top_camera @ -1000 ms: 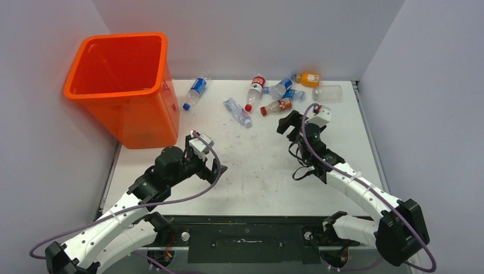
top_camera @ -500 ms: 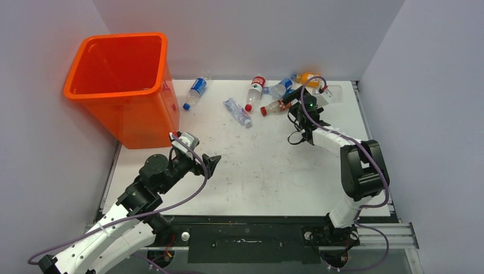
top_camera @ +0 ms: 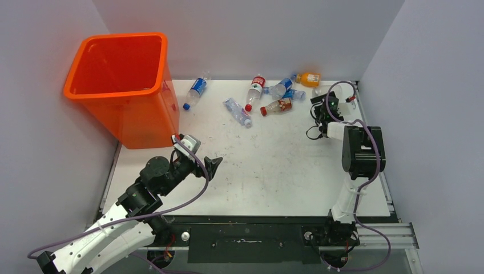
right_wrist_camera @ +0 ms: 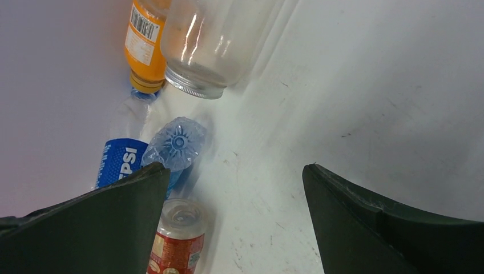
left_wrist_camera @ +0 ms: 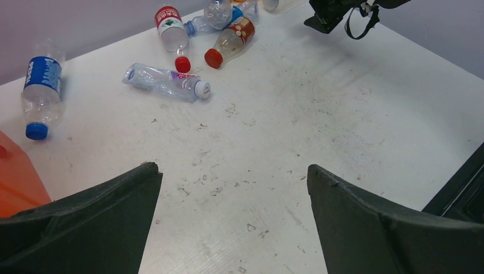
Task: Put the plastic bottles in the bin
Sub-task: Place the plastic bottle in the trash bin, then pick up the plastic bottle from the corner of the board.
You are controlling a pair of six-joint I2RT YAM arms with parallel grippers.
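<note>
Although both sets of jaws stand released and empty, I judge the right jaws to be lining up a pick at the end of the scatter farthest from the bin (top_camera: pixel 149 123). The left jaws hang spread over bare bench (top_camera: pixel 268 165) just off the bin's near right corner, idle. The plastic bottles (top_camera: pixel 277 107) lie loose on the bench, all to the right of the bin and none touching it. The blue-labelled bottle (top_camera: pixel 196 91) lies nearest it.

Finding for the step: the right jaws hover wide just short of a clear wide-mouthed bottle (right_wrist_camera: pixel 217 40), which has a silver metal lid on. An orange bottle (right_wrist_camera: pixel 145 40) lies just beside it on the side toward the bin. I would come down square across the clear body, not the lid, and close gently, since a smooth round wall looks liable to roll. Neighbours lie close, so a straight vertical approach should avoid nudging them. The bin is tall and well apart, and the lift must clear its rim.

Legible marks: "PSI" in white on the Pepsi bottle (right_wrist_camera: pixel 122 162), and a barcode on the orange bottle. Lettering on the red-labelled bottle (right_wrist_camera: pixel 177 245) is too small to read.
</note>
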